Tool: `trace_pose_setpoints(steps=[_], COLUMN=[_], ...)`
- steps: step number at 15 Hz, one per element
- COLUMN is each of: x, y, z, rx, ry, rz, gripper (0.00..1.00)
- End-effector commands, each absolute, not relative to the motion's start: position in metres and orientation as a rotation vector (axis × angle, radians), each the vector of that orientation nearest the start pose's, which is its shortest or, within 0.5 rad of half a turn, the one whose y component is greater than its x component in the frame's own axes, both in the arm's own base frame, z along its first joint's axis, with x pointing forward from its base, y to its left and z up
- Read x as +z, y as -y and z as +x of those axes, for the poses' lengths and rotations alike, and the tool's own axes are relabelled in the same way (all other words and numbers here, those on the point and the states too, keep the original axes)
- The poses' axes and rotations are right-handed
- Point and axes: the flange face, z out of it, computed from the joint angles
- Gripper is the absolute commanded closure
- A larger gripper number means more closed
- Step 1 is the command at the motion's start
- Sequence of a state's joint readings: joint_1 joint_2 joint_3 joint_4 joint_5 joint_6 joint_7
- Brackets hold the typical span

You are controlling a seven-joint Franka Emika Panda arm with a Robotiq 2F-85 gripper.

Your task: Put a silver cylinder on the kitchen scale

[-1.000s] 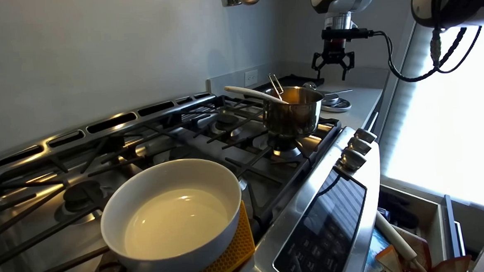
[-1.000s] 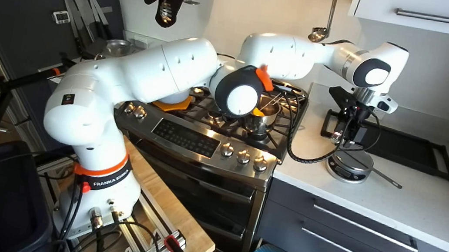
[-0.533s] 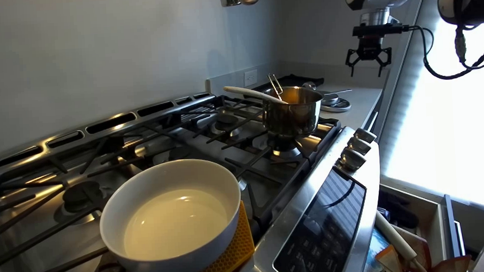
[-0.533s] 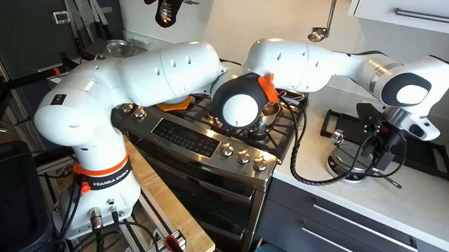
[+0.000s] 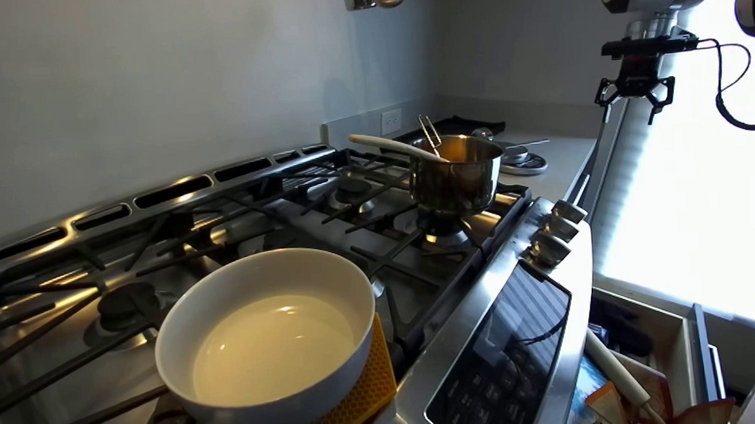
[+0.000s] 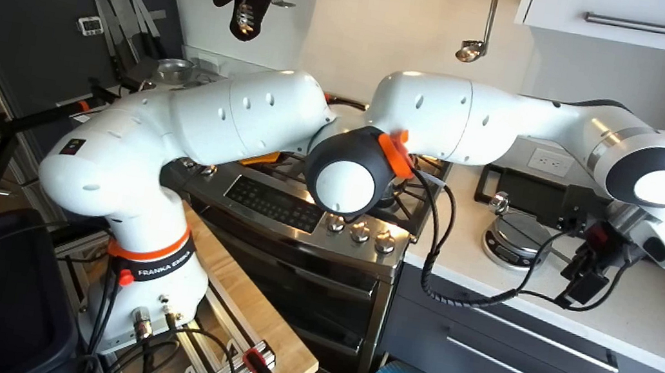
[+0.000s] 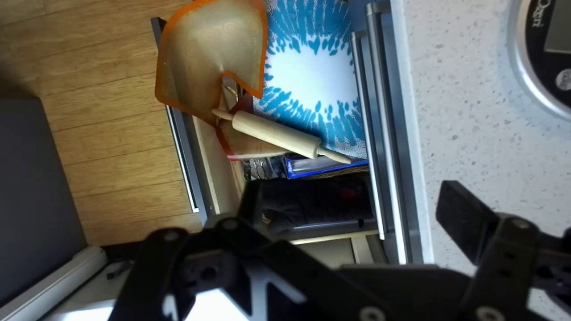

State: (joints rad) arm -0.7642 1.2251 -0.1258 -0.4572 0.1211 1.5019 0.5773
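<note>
The round kitchen scale, silver on top with a dark display, stands on the counter; it also shows in an exterior view and at the right edge of the wrist view. A shiny silver rounded object stands just behind the scale; I cannot tell whether it is the cylinder. A thin-handled metal utensil lies over or behind the scale. My gripper is open and empty, right of the scale. In the wrist view its fingers are apart above the counter's front edge.
A black tray lies behind the scale. A pot with utensils and a white bowl stand on the stove. Below the counter, an open drawer holds a rolling pin, a blue-white item and mats.
My gripper has moved right in both exterior views, from above the scale to beside it, near the counter's front edge. It stays open. The scale and silver object have not moved.
</note>
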Motion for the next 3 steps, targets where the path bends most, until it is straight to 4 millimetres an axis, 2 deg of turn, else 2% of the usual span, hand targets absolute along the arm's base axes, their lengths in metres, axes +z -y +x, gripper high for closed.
trace_pose_setpoints(steps=[1, 3], x=[0.2827, 0.2827], y=[0.5627, 0.5611], z=[0.5452, 0.5469], rx=[0.273, 0.272], ry=[-2.002, -2.004], rz=[-2.369, -2.363], gripper=[0.00, 0.00])
